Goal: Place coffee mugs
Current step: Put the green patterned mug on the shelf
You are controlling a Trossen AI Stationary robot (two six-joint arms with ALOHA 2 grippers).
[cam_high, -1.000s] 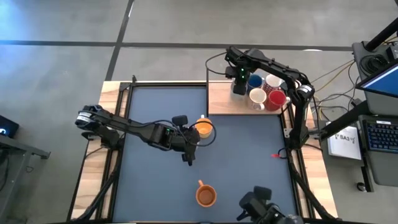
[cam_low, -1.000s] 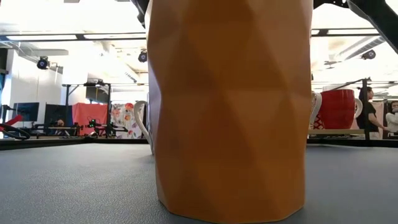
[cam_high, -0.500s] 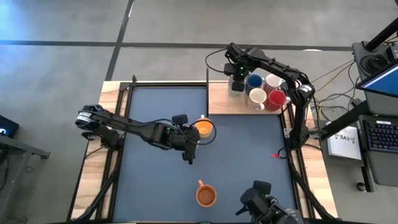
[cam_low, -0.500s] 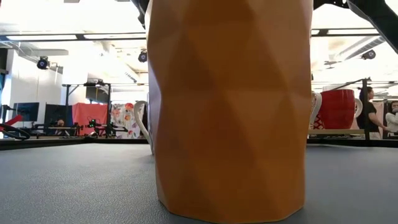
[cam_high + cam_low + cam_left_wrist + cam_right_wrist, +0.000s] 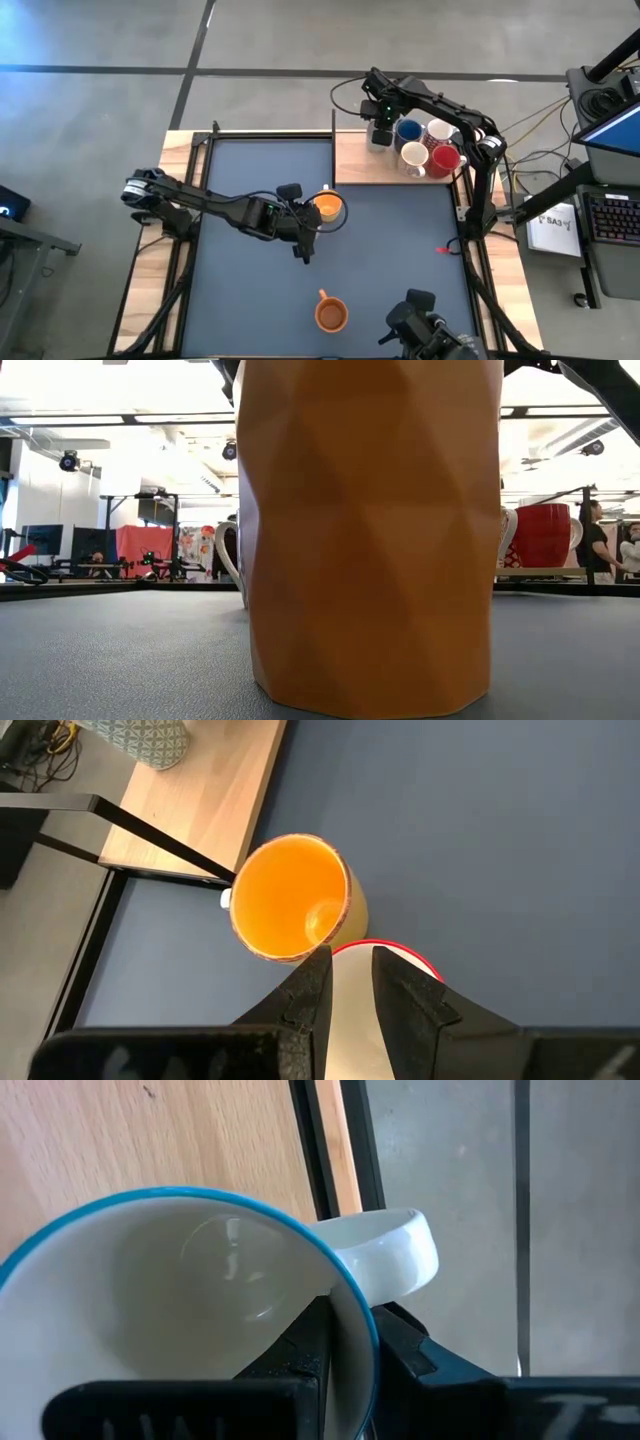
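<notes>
My left gripper [image 5: 305, 222] is slightly open at a white mug with a red rim, next to the yellow-orange mug [image 5: 328, 207], mid-table beside the wooden platform [image 5: 360, 170]. My right gripper [image 5: 380, 125] is shut on a white mug with a blue rim [image 5: 190, 1310] at the platform's far left. A blue mug [image 5: 408, 130], two white mugs [image 5: 437, 131] [image 5: 413, 157] and a red mug [image 5: 445, 158] stand on the platform. An orange-brown mug [image 5: 331, 314] stands on the mat near the front edge and fills the low view [image 5: 370, 530]. My left gripper's two fingers are at the red-rimmed white mug, slanting down from the table's left. The mug stays upright, mouth up; whether its base is on the mat I cannot tell. My right gripper pinches the white mug's wall [image 5: 352, 1335] next to its handle [image 5: 395, 1260], one finger inside and one outside, steeply from above. The mug is mouth up over the platform's edge; whether it is lifted I cannot tell.
The dark mat [image 5: 260, 290] has free room to the left and near side. A black rail [image 5: 335, 1150] runs along the platform's edge, with floor beyond. A small red item [image 5: 441, 250] lies on the mat at the right.
My right gripper has tipped and shifted a little toward the table's far edge, so the white mug now shows below it in the high view.
</notes>
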